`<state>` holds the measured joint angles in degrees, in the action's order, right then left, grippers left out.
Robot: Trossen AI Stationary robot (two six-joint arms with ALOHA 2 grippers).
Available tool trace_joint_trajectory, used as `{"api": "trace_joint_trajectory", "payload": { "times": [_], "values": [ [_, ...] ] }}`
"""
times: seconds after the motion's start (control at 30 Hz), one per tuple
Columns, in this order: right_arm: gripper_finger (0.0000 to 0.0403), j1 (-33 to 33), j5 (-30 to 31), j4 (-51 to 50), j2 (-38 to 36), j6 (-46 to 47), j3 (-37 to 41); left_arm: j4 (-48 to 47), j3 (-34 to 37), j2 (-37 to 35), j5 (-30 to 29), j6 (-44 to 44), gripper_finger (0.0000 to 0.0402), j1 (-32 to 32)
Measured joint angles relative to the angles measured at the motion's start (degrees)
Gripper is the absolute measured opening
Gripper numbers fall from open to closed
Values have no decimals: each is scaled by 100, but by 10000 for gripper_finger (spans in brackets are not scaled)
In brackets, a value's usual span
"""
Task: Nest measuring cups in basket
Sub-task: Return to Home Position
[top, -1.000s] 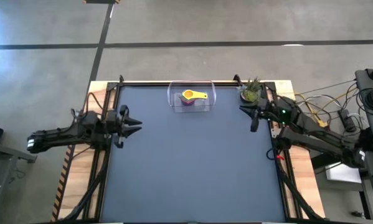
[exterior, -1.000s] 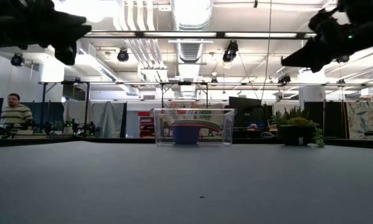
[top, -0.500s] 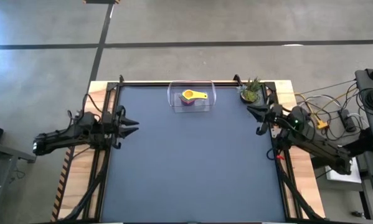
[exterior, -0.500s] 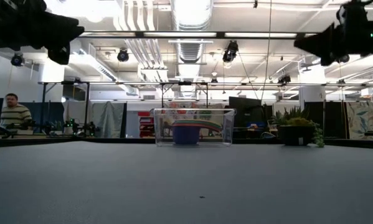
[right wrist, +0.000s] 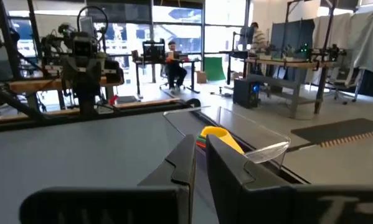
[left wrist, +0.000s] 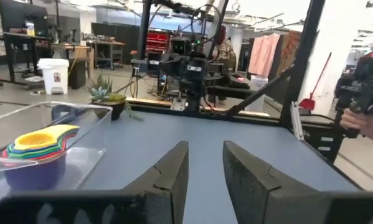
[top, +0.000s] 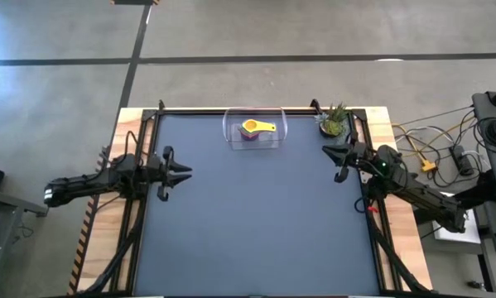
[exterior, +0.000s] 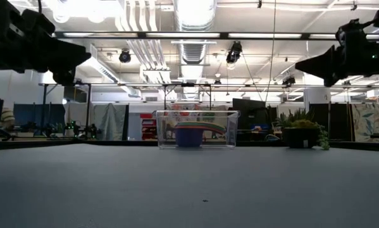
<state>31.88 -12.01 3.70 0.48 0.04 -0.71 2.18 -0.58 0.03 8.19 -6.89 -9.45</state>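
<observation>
High view: the measuring cups [top: 256,127], nested with yellow uppermost, are seen lying inside the basket [top: 228,132], and the left gripper [top: 186,171], slightly parted, and right gripper [top: 330,157], closed to a slit, are held empty well apart from it either side, nothing apparently being left to carry.

Left arm [top: 90,184], at 9 o'clock, is slim, black and jointed. Right arm [top: 413,189], at 3 o'clock, matches. Fingers [left wrist: 167,180] are dark wedges.

measuring cups [top: 253,127] nested in basket [top: 282,124]; plant [top: 334,122] to its right.
</observation>
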Motion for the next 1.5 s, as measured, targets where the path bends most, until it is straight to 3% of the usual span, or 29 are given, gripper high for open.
{"api": "trace_joint_trajectory", "payload": {
  "times": [0.23,0.5,0.77,1.5],
  "values": [
    [27,0,4,1,34,-107,2,33,-7,42,399,231,7,4],
    [27,0,7,-89,39,-117,4,24,-9,46,433,103,4,4],
    [27,0,48,-131,203,-5,4,23,-9,86,434,-909,0,4],
    [27,0,48,-150,231,-8,9,74,-57,114,455,-867,0,4]
  ]
}}
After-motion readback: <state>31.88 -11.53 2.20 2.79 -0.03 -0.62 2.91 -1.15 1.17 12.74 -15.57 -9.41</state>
